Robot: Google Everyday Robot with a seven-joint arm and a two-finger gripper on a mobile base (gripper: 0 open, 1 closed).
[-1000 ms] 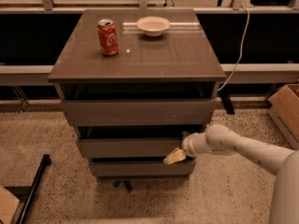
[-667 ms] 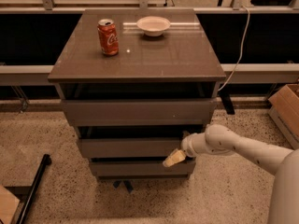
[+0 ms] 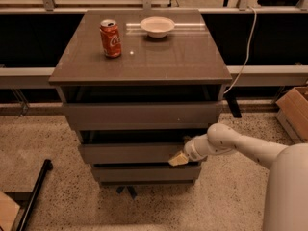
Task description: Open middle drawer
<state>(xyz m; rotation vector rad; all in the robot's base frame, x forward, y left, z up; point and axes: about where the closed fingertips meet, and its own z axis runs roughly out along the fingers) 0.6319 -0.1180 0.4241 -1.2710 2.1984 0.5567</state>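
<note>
Grey-brown three-drawer cabinet [image 3: 67, 95] on a speckled floor [image 3: 38, 143], seen from the front and above. Its glossy tabletop [image 3: 183, 57] carries a red soda can [image 3: 110, 38], upright on the left, and a shallow white bowl [image 3: 157, 26] beside it towards the back centre; the two stand apart. The middle drawer [image 3: 127, 153], with a flat handleless front, lies between the taller top drawer [image 3: 142, 115] and the lowest drawer [image 3: 144, 173]; a dark gap shows above its panel. The white arm [image 3: 240, 146] reaches in from the right. Its tan-tipped pincer [image 3: 179, 159] sits at the right end of the middle drawer's front, against the lower edge. The pincer is partly open; whether it is closing cannot be told. A cardboard box [image 3: 294, 110] stands at far right.
</note>
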